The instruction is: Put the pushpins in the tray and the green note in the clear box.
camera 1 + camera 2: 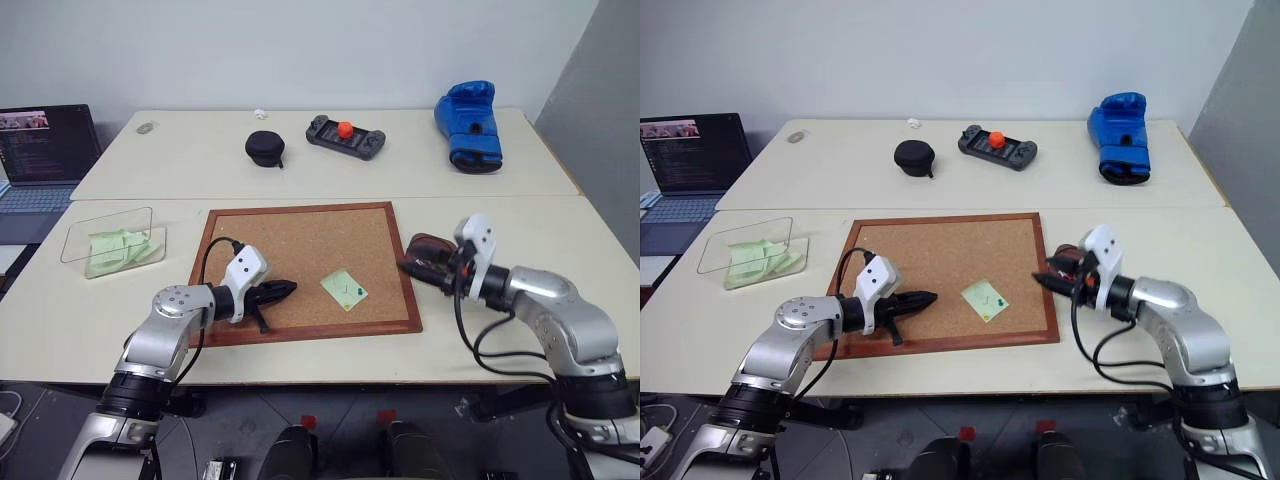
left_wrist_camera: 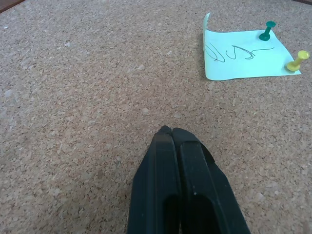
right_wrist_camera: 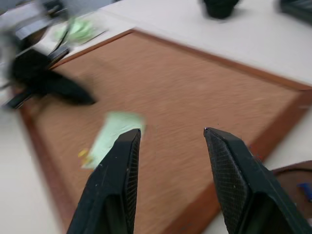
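The jaws of the left gripper (image 2: 171, 130) are pressed together, empty; the right gripper (image 3: 171, 132) stands half open, empty. The left wrist view reveals a green pushpin (image 2: 266, 31) and a yellow pushpin (image 2: 297, 60) on the green note (image 2: 243, 54), to the right of the left gripper.

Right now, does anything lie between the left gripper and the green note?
Nothing visible: bare cork board runs from the shut left gripper to the green note. Two pushpins, green and yellow, pin the note's right side.

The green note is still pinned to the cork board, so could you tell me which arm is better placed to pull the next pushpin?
Probably the right: the right gripper is open, facing the green note; the left gripper is shut.
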